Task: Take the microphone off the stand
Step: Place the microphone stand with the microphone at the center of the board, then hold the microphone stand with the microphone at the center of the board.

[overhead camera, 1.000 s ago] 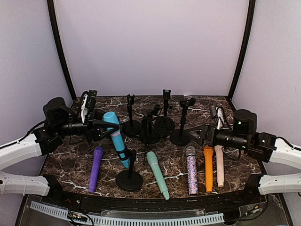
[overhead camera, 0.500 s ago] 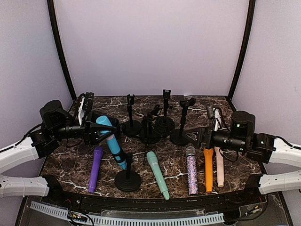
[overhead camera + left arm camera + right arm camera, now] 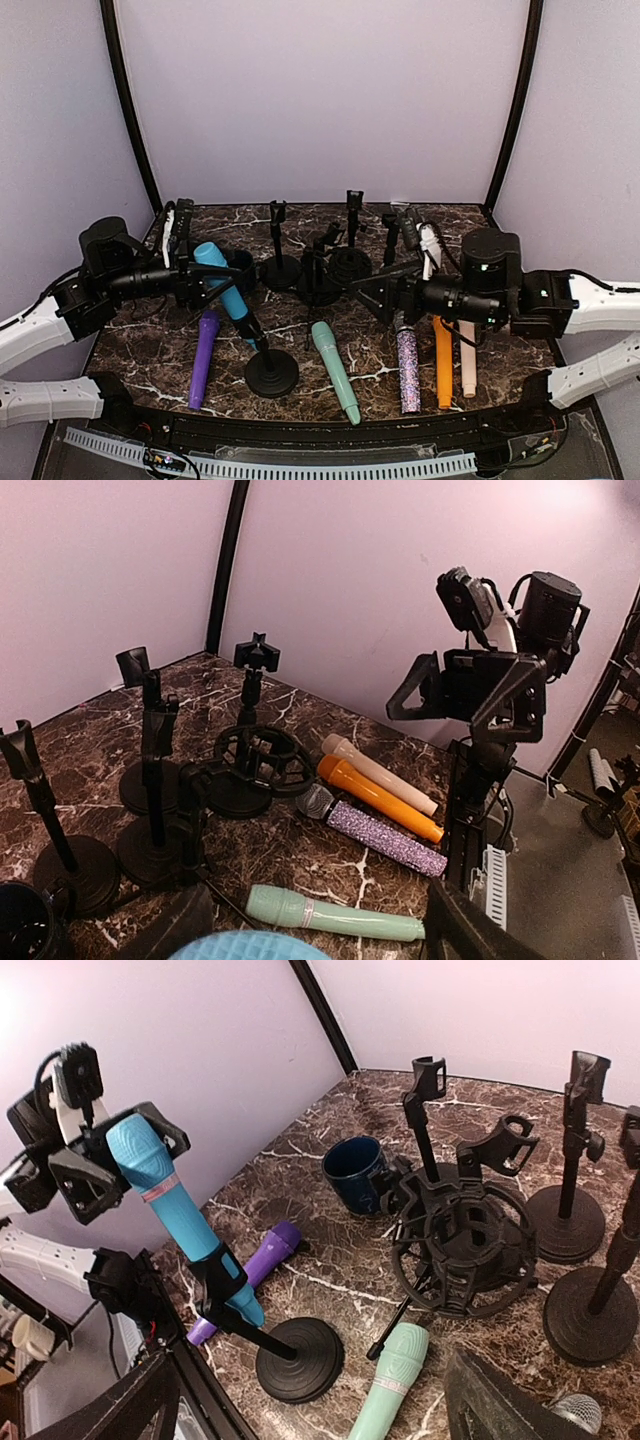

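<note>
Left fingers [image 3: 468,932] sat spread wide around the blue microphone [image 3: 226,293] head, not clamping. Mic axis ran upper-left to lower-right into the stand [image 3: 272,374]. Right fingers [image 3: 495,1400] were open, empty, farther off.

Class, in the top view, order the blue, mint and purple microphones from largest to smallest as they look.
1. Blue microphone, raised nearer the camera.
2. Mint microphone and purple microphone: nearly alike, no ranking.

Stands [image 3: 318,275] crowd behind the blue microphone [image 3: 225,290]; purple microphone [image 3: 203,358] and mint microphone [image 3: 335,372] flank its base [image 3: 272,374]
</note>
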You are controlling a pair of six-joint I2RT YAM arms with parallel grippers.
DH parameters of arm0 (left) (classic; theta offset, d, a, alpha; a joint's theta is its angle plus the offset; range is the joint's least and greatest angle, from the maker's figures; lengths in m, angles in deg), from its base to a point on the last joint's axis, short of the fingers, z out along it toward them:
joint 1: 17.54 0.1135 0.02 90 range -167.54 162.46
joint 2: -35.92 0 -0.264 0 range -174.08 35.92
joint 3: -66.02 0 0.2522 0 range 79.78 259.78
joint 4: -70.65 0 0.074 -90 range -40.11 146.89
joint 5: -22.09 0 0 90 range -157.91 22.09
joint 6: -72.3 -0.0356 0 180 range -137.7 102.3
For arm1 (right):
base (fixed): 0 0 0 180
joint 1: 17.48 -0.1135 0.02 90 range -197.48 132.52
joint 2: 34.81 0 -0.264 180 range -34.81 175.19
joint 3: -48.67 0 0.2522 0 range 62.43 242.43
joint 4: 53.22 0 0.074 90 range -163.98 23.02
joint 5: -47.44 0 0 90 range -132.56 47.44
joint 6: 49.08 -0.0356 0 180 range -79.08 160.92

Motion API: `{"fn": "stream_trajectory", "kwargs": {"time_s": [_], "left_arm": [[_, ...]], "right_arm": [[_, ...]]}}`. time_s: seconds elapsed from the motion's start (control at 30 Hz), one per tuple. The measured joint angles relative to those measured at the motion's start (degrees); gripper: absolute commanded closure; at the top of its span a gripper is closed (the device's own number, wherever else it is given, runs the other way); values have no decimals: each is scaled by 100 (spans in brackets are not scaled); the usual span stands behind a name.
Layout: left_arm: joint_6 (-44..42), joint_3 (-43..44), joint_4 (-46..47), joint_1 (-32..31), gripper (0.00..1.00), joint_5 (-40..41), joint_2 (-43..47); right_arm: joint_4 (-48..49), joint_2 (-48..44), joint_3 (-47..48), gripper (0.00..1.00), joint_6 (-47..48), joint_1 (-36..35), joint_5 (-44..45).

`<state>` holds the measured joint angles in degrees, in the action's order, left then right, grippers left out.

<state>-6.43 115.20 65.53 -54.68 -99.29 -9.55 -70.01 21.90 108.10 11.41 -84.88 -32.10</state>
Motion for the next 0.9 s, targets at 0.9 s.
{"fn": "stream_trajectory", "kwargs": {"time_s": [0.9], "left_arm": [[715,317,-1698,0,31,1043,310]], "right_arm": [[-435,4765,3082,24,-107,-1423,1257]]}}
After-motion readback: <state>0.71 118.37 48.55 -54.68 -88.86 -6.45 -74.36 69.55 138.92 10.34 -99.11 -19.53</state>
